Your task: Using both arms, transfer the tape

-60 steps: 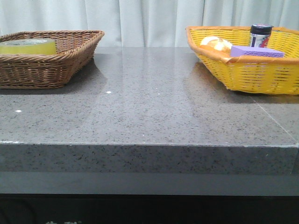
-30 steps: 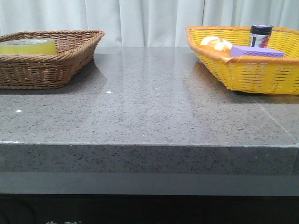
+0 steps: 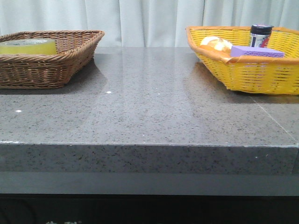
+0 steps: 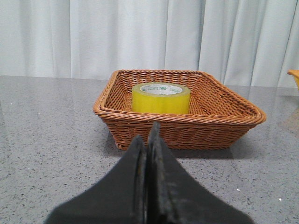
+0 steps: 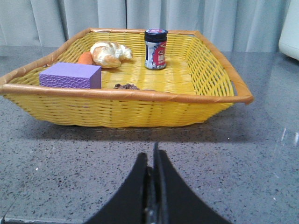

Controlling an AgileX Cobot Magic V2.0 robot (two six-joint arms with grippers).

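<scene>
Both sets of fingers (image 4: 148,154) (image 5: 152,163) are pressed together, empty — reach now and you'll jab the tape (image 4: 160,98) against its brown basket (image 4: 210,119).

The table (image 3: 149,107) is polished grey speckled stone with a soft sheen, the brown basket (image 4: 219,122) is woven matt wicker, the yellow basket (image 5: 140,109) looks like woven plastic, the tape (image 4: 160,98) is glossy translucent yellow film, and the purple sponge (image 5: 70,76) is matt and finely textured.
</scene>
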